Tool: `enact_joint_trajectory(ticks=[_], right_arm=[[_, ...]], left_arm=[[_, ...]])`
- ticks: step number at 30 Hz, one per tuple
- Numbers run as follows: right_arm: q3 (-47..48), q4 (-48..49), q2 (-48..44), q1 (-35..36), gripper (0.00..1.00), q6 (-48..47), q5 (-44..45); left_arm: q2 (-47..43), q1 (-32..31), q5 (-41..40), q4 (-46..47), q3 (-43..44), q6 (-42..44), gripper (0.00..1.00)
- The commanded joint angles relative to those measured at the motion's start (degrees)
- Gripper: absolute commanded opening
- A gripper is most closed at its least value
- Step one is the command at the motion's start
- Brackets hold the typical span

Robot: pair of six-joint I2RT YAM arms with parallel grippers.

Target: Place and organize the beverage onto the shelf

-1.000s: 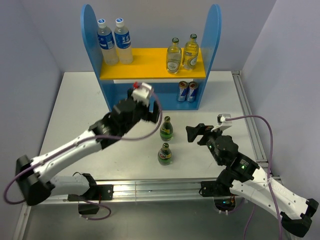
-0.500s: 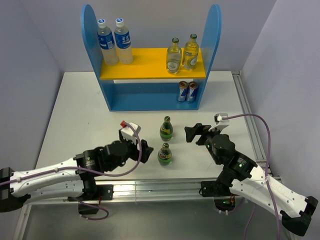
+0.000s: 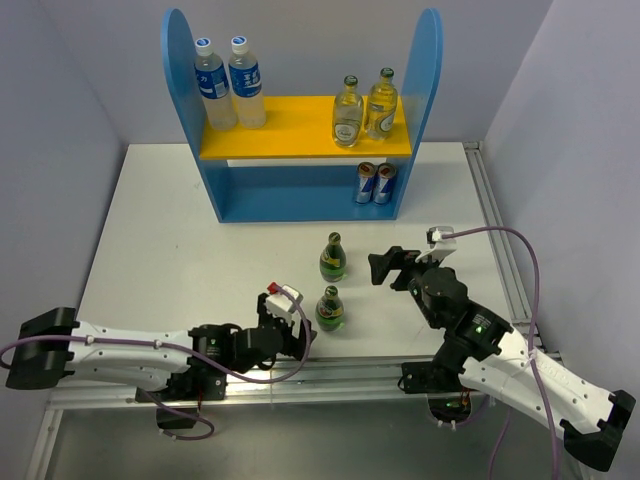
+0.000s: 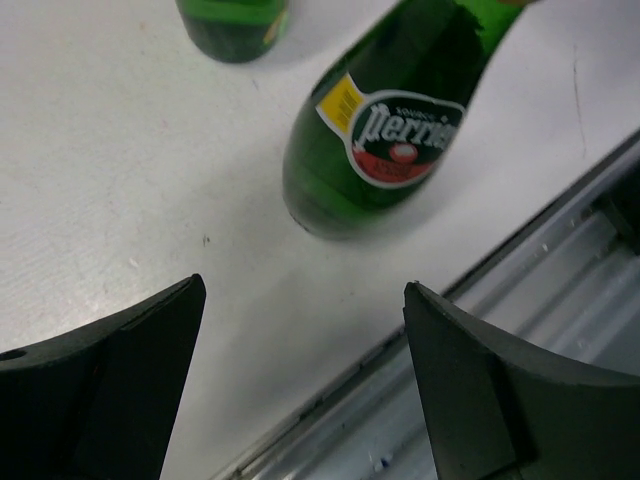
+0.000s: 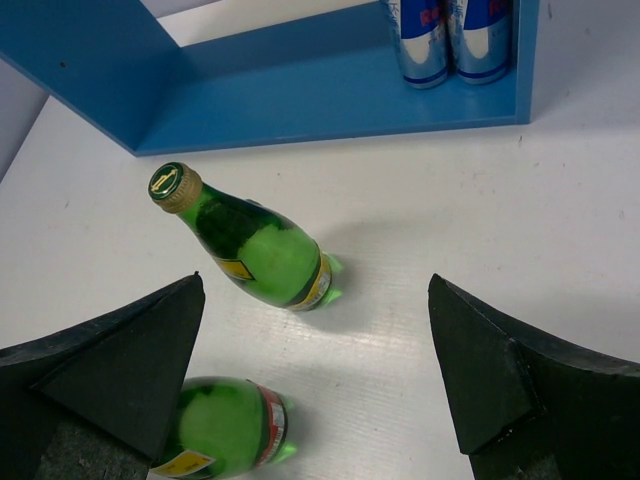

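The blue shelf (image 3: 430, 90) holds two clear blue-label bottles (image 3: 230, 85) at the left of its yellow board and two pale glass bottles (image 3: 364, 108) at the right. Two dark green bottles stand upright on the table, one farther (image 3: 332, 258) and one nearer (image 3: 329, 309). My left gripper (image 3: 303, 338) is open and empty, low by the front edge, just left of the nearer bottle (image 4: 385, 130). My right gripper (image 3: 383, 268) is open and empty, right of both. In the right wrist view the farther bottle (image 5: 255, 245) and the nearer one (image 5: 225, 430) lie ahead of the gripper (image 5: 315, 285).
Two blue-silver cans (image 3: 375, 183) stand at the right of the shelf's lower level, also in the right wrist view (image 5: 450, 35). A metal rail (image 3: 320, 375) runs along the table's front edge, right under my left gripper (image 4: 302, 290). Grey walls close in both sides.
My left arm has swung down from in front of the shelf to the table's front edge, beside the nearer green bottle. My right arm has barely moved.
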Motion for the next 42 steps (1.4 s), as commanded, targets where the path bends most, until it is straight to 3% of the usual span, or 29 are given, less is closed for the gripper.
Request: enact_joint_trajectory(ticks=[1,5,11,31,37,40,42], right_arm=[[0.3,0.5,0.1,0.4,1.00,0.6,1.1],[0.3,0.7,0.6,0.4,1.00,0.4,1.3],[0.3,0.7,0.6,0.3,1.00,0.5,1.4],[0.2,0.9,0.5,0.4,1.00,0.4,2.1],[0.1,1.0,0.4,0.4,1.00,0.4,2.1],[0.1,1.0,0.6,0.4,1.00,0.3,2.0],[0.2,1.1,0.6,0.4,1.00,0.3,2.0]], left_arm=[[2.7,-0.3,-7.8,14.5,-1.9,2.3,0.87],[9.0,0.1,-11.4,23.9,-1.5,7.0,0.88],[18.3,3.4,-6.1,34.3,0.6,10.9,0.88],[37.1,10.5,3.1,46.7,8.8,14.0,0.86],[40.8,12.6,2.8,48.6,9.5,13.4,0.74],[41.5,12.7,1.8,49.3,9.3,13.2,0.58],[40.9,12.7,1.7,48.9,9.1,13.2,0.42]])
